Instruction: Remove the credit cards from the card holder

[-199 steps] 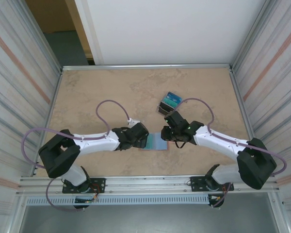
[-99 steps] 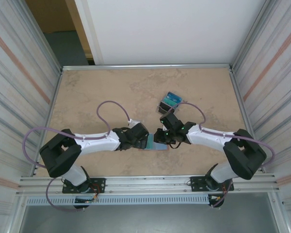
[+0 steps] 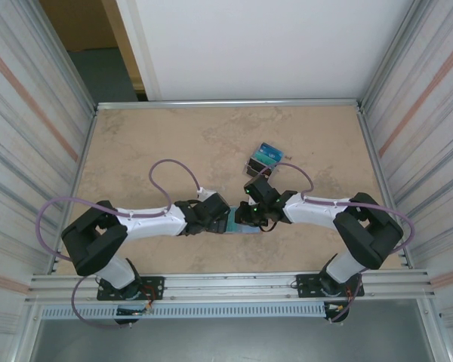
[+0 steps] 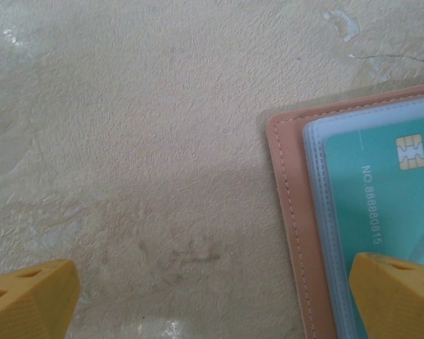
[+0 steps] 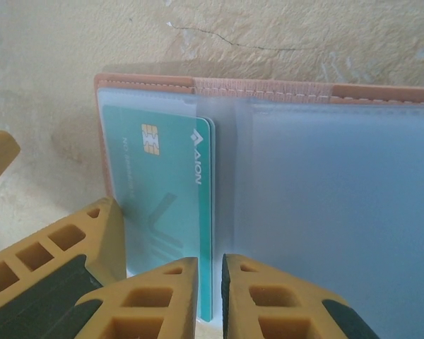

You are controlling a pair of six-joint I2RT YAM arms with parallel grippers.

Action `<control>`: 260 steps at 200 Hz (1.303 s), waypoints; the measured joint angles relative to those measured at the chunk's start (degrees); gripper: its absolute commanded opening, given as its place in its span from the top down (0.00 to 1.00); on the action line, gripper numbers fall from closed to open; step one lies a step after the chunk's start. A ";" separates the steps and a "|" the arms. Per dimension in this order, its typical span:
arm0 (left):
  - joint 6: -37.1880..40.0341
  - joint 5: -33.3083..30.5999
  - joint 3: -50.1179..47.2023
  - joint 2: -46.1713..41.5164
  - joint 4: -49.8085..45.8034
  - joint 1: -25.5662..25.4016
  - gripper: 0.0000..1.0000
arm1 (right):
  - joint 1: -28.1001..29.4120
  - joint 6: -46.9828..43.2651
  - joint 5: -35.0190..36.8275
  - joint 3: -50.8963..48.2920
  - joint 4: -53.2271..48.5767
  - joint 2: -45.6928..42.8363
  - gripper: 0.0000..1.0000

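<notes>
The card holder [image 3: 245, 226] lies open on the table, salmon-pink outside [image 5: 148, 83] with clear blue-tinted sleeves inside. Teal-blue credit cards [image 5: 166, 191] sit in its left sleeve, chip and print showing; they appear again in the left wrist view [image 4: 381, 191] beside the holder's pink stitched edge [image 4: 290, 212]. My right gripper [image 5: 210, 282] has its fingers drawn close on the cards' right edge, which stands between them. My left gripper [image 4: 212, 304] is open wide. One of its fingers [image 4: 396, 289] rests on the holder's left half, the other on bare table.
A clear plastic box with a blue-teal top [image 3: 264, 158] stands just behind the right gripper. Purple cables loop over both arms. Metal rails and corrugated walls close in the beige stone-patterned table [image 3: 158, 136] on all sides.
My right gripper has moved left and down onto the open holder, its arm folding inward. The left arm and the holder have stayed nearly still.
</notes>
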 measured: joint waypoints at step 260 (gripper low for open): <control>-0.90 0.04 -0.02 0.07 0.00 -0.76 0.01 | -0.94 2.38 -2.89 -4.37 8.39 1.22 0.87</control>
